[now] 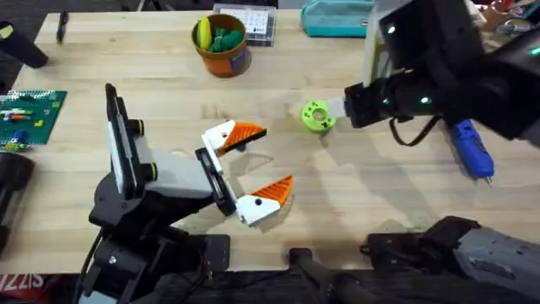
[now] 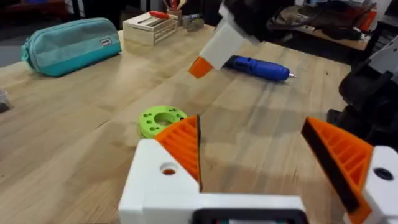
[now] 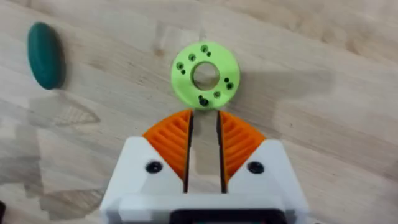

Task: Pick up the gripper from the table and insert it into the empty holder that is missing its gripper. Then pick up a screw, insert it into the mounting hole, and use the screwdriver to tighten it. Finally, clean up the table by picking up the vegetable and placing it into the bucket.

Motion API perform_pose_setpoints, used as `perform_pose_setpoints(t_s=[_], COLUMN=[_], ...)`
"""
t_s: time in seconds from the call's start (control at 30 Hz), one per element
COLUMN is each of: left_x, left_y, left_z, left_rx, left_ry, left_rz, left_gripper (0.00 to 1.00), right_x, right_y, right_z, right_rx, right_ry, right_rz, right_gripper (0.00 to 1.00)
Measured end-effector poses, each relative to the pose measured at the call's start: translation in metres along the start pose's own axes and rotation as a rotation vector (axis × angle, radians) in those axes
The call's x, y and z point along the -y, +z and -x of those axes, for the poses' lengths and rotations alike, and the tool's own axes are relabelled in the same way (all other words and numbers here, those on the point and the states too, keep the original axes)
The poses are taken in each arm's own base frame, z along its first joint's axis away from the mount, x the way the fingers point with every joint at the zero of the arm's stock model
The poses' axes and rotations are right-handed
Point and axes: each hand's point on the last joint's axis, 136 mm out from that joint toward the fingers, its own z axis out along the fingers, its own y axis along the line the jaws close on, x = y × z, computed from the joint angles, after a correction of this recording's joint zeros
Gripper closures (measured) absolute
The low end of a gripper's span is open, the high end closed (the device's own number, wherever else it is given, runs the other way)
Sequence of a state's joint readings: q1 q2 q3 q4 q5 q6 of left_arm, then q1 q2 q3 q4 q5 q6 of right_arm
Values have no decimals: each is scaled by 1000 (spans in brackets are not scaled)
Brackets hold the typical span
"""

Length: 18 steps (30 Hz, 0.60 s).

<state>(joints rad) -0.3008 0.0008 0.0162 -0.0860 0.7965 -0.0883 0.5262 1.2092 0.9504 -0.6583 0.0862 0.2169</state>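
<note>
The screwdriver (image 1: pixel 471 150) is seen lying flat on the table (image 1: pixel 169 93) at the right side of the overhead view, its narrow tip pointing toward the near edge, partly overlapped by the dark body of the right arm; in the left wrist view it (image 2: pixel 258 67) is seen well beyond the green part, with nothing gripping it. A bright green ring-shaped part (image 1: pixel 317 116) with a central hole and several small holes is seen resting on the wood to the left of the screwdriver; in the right wrist view it (image 3: pixel 204 75) is found just beyond the tips of the right gripper (image 3: pixel 204 121). The right gripper's orange ribbed pads (image 3: pixel 171 143) are drawn close together with only a narrow slot between them, and nothing is held in that slot. A dark green oval object (image 3: pixel 46 55) is seen flat on the table, apart from the green part. The left gripper (image 1: pixel 257 160) is positioned near the middle of the table, its fingers spread wide and empty, with bare wood visible between the pads (image 2: pixel 183 146). The bucket (image 1: pixel 221 45) is placed at the far side of the table, upright, with yellow and green items inside it. A teal pouch (image 2: pixel 71 43) is seen farther back.
</note>
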Motion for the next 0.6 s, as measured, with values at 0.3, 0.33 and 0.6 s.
perform_pose_setpoints(t_s=[0.3,0.33,0.6], left_x=[0,0,0], left_y=[0,0,0], left_z=[0,0,0], left_rx=[0,0,0], left_ry=[0,0,0], left_rz=[0,0,0], left_gripper=[15,15,15], right_x=[2,2,0], right_y=[32,34,50], right_z=[-17,-19,-21], right_rx=[-81,-88,-114], right_ry=[-5,-6,-26], right_rz=[-17,-19,-21], right_gripper=[727,727,727])
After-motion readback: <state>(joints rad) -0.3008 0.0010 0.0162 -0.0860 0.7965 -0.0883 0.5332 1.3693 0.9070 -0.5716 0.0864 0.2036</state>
